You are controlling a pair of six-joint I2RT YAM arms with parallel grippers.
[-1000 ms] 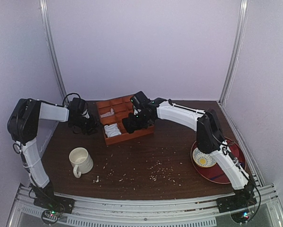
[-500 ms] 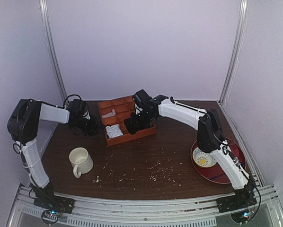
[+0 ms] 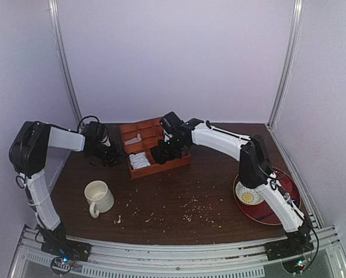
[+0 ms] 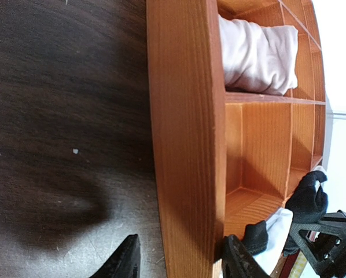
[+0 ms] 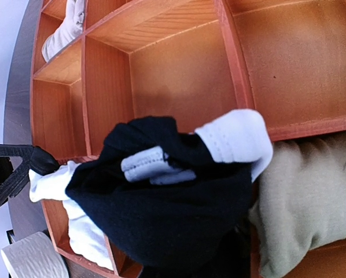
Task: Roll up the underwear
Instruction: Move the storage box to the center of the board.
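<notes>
From above, a wooden divided tray sits near the far edge of the surface, a mug near the left front. The left gripper is at the tray's left side; the right gripper hangs over its right end.

Left wrist view: the fingers stand apart, straddling the tray's wall — not clamped.

Right wrist view: the fingers, closed, hold the black underwear above the compartments, beside a beige lump.
</notes>
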